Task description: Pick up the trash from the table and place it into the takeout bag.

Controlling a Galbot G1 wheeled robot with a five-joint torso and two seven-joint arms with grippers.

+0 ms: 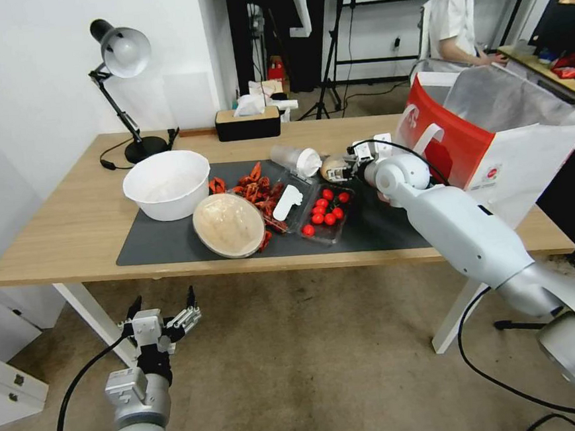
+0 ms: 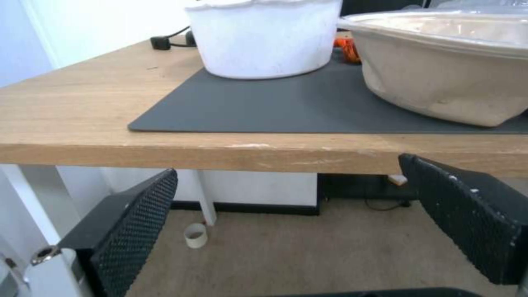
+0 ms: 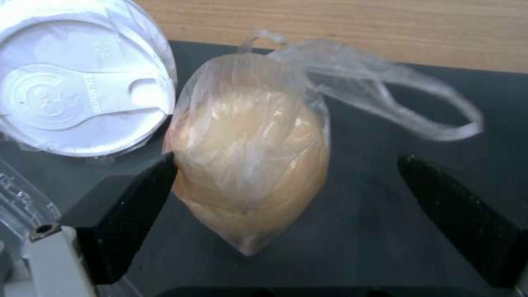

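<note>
Right wrist view has the right claw (image 3: pixel 286 214) spread wide around the beige ball in clear wrap (image 3: pixel 250 152), which lies on the dark mat (image 3: pixel 374 173): one finger touches the ball's side, the other stands clear of it. The wrap's loose tail trails away over the mat. Just beside the ball lies the clear plastic cup with white lid (image 3: pixel 82 82), on its side. From the head view, this claw (image 1: pixel 346 165) is stretched over the wooden surface (image 1: pixel 69 219), next to the red-and-white takeout bag (image 1: pixel 487 140) standing at the right end. The round tan bowl (image 1: pixel 228 225) leans tilted near the big white bowl (image 1: pixel 167 184), beside a pile of red crayfish (image 1: pixel 326 211). The left claw (image 1: pixel 164 315) hangs spread and empty below the surface's front edge.
</note>
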